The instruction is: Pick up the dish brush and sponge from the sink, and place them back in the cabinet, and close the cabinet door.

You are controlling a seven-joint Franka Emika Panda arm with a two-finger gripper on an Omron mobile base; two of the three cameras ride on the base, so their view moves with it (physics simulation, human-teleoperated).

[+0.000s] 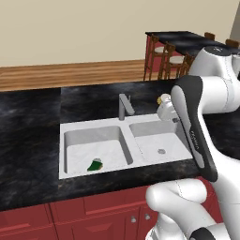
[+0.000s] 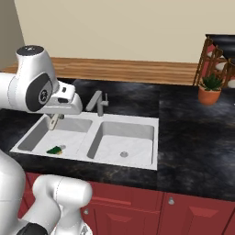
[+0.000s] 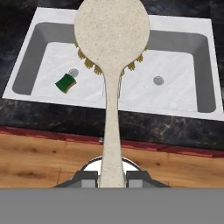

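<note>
My gripper [image 3: 112, 177] is shut on the thin handle of the dish brush [image 3: 111, 39], whose round cream head points away from the hand, high over the sink [image 3: 175, 110]. In the right base view the gripper [image 2: 57, 117] hangs over the left basin with the brush handle [image 2: 53, 122] sticking down from it. In the left base view the brush [image 1: 164, 99] shows beside the forearm. The green sponge [image 1: 95, 165] [image 2: 55, 149] [image 3: 65, 83] lies on the floor of the left basin near its drain. The cabinet and the cabinet door are below the counter.
A grey faucet [image 1: 124, 107] [image 2: 97, 103] stands behind the basin divider. Black counter [image 2: 193, 137] surrounds the sink, with a potted plant [image 2: 210, 89] at the far right. Red drawers [image 1: 93, 211] run below. Wooden chairs [image 1: 164, 58] stand at a far counter.
</note>
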